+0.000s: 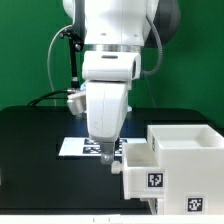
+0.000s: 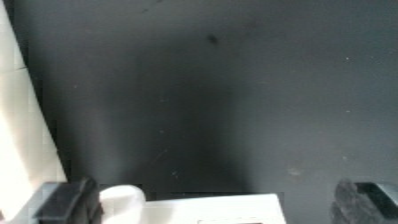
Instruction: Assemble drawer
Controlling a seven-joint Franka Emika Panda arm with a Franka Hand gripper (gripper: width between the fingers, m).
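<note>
The white drawer casing [image 1: 188, 150] stands at the exterior view's right, with a marker on its front. One shallow white tray [image 1: 143, 163] sticks out of it toward the exterior view's left and bears a marker [image 1: 155, 181]. A second tray is not distinguishable. My gripper [image 1: 106, 160] points down just beside the tray's outer end. In the wrist view my gripper [image 2: 217, 205] is open, with its dark fingers [image 2: 63, 205] far apart. A white part with a rounded knob [image 2: 121, 200] lies between them, clear of the far finger.
The marker board [image 1: 80, 147] lies on the black table [image 1: 35, 135] behind my gripper. A white edge [image 2: 9, 100] runs along one side of the wrist view. A green wall stands behind the arm, with cables at the back.
</note>
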